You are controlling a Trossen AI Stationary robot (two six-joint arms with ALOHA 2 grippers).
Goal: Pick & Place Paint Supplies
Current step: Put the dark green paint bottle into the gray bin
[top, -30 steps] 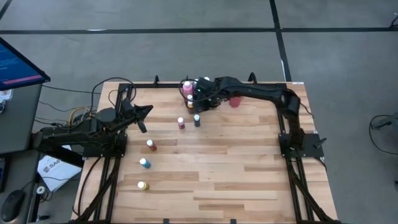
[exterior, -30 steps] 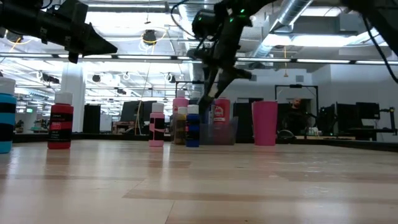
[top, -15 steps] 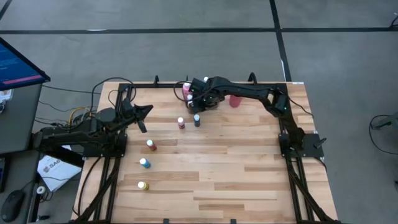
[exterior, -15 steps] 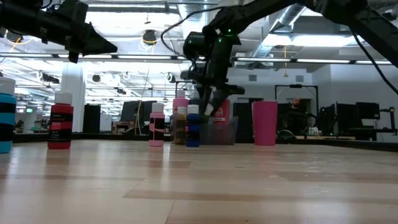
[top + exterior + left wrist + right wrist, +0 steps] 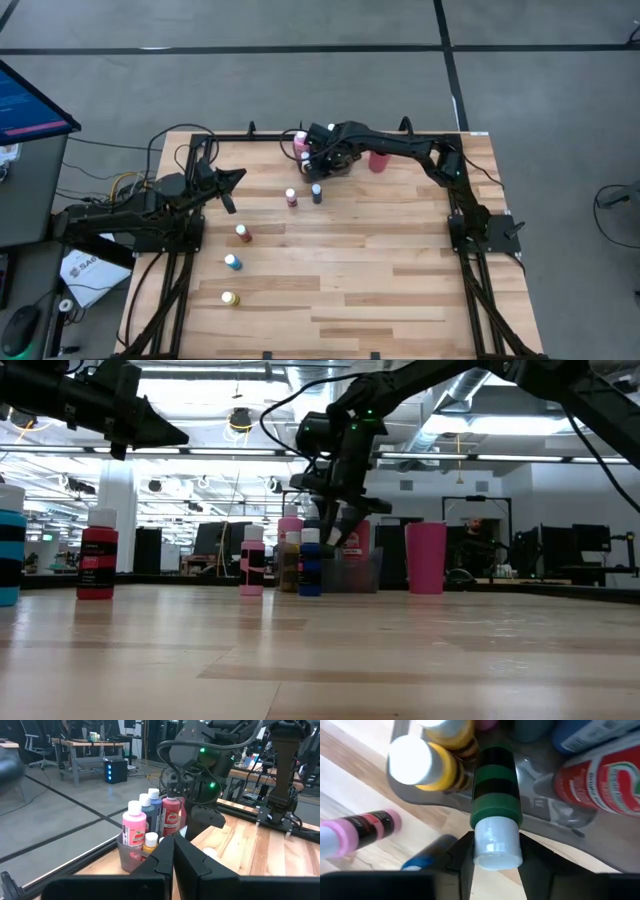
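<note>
While the left gripper [image 5: 232, 190] waits clenched and empty at about nine o'clock on the table [image 5: 380, 290], the right gripper [image 5: 322, 160] works at the far edge near twelve o'clock. Its fingers [image 5: 532, 860] clasp the white cap of a green bottle [image 5: 495, 795], seen best in the right wrist view, and hold the bottle over the grey tray [image 5: 540, 815]. The tray already carries several bottles: a yellow bottle [image 5: 427, 757] touching the green one, and a red bottle [image 5: 600, 775] on the other side. The left wrist view shows the same cluster, with a pink bottle [image 5: 134, 827] at the tray's near corner.

The step in hand appears to be the placing of the green bottle into a free spot in the tray. Whether its base already rests on the tray floor cannot be told. The next move calls for lowering until the bottle stands upright, then opening the fingers and lifting straight clear so that the packed neighbours are not knocked.

Five bottles remain loose on the table, judged still to be collected: two just beside the gripper toward the centre, a pink-and-dark bottle [image 5: 291, 198] and a dark blue bottle [image 5: 316, 192], and three well apart toward seven o'clock. A pink cup [image 5: 378, 161] stands just beside the tray at one o'clock.
</note>
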